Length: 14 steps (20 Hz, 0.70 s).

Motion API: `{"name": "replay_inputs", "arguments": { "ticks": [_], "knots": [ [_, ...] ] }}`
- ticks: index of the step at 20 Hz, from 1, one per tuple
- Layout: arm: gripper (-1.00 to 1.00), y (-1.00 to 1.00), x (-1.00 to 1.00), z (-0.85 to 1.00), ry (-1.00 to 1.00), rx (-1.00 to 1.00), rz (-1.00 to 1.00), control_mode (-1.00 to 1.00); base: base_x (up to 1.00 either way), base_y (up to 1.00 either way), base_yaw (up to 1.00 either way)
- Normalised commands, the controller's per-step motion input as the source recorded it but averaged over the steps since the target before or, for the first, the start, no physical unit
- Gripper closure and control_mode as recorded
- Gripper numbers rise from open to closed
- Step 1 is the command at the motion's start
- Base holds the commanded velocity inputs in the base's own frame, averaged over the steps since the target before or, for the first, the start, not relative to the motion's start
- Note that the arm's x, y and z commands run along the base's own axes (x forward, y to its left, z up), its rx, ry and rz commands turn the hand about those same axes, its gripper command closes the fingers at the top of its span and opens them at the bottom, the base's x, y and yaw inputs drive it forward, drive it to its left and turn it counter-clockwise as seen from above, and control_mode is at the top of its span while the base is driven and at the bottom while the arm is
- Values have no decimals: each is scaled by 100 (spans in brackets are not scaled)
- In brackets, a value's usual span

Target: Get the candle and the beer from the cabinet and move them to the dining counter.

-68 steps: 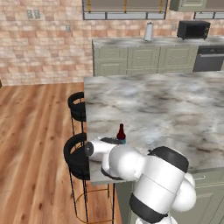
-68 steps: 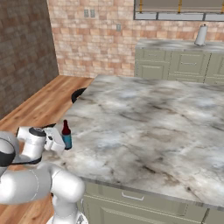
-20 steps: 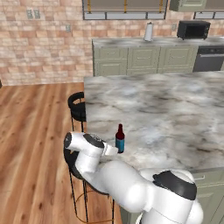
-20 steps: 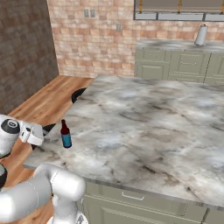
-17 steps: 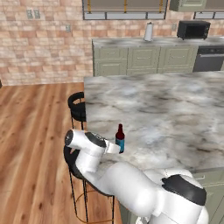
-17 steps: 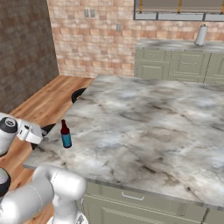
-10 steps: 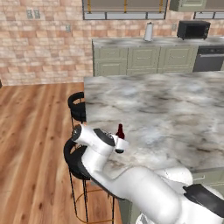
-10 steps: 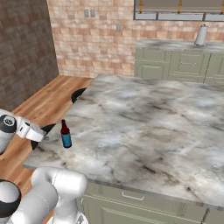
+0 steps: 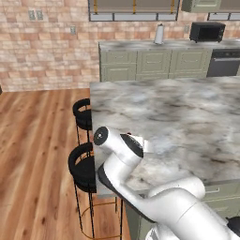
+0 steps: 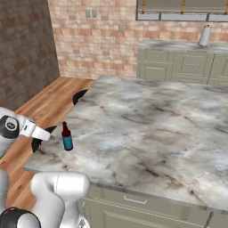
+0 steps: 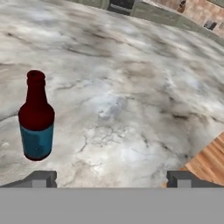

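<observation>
The beer (image 10: 67, 136) stands upright on the dining counter (image 10: 147, 129), close to its near corner on the stool side, its blue label facing out. From the hand view the bottle (image 11: 36, 117) sits off to one side, apart from the claw (image 11: 110, 178), whose two dark fingertips (image 11: 41, 177) stand wide with nothing between them. The bottle is not touched by either tip. In the right base view the white arm's wrist hangs just beside the counter edge, near the bottle. Two round black stools (image 9: 83, 165) stand along that edge over the wooden floor (image 9: 33, 154). Across the room a marbled worktop (image 9: 164, 43) carries a microwave (image 9: 206, 32) and a paper towel roll (image 9: 159, 34).
</observation>
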Motion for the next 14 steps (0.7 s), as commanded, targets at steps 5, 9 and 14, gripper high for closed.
{"name": "replay_inputs", "arguments": {
  "ticks": [5, 9, 14],
  "knots": [
    [-100, -34, -21, 38, 18, 3, 5, -100, 0, 0, 0],
    [-100, -31, -16, 37, 24, 3, 0, -100, 0, 0, 0],
    [-100, -26, -13, 31, 21, 0, 0, -100, 0, 0, 0]
  ]
}}
